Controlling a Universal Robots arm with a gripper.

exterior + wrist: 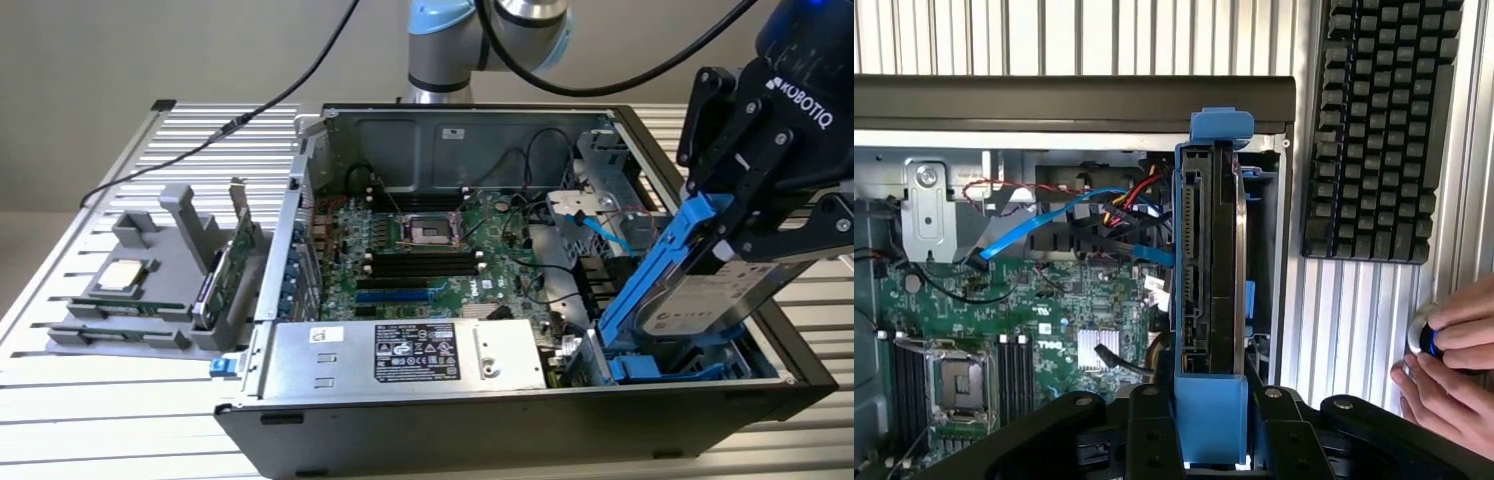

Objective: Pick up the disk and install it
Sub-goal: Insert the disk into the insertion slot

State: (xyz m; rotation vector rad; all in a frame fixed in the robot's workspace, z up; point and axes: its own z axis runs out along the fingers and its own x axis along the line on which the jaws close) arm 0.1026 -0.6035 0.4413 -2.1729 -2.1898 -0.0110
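My gripper (747,235) is opening around the disk (694,295), a silver hard drive in a blue carrier. The disk is on edge, upright, above the drive bay (667,365) at the exterior view's right front corner of the open computer case (534,420). The disk's lower end reaches down into the bay's blue rails. In the wrist view the disk (1209,260) stands edge-on between my black fingers (1299,420), with its connector side in sight and the motherboard (1024,330) beside it.
A grey holder (147,290) on the exterior view's left carries a CPU chip and green cards. A power supply (400,355) sits at the case front. Blue and red cables (1084,210) run near the bay. A keyboard (1379,130) and a person's hands (1449,365) lie outside the case.
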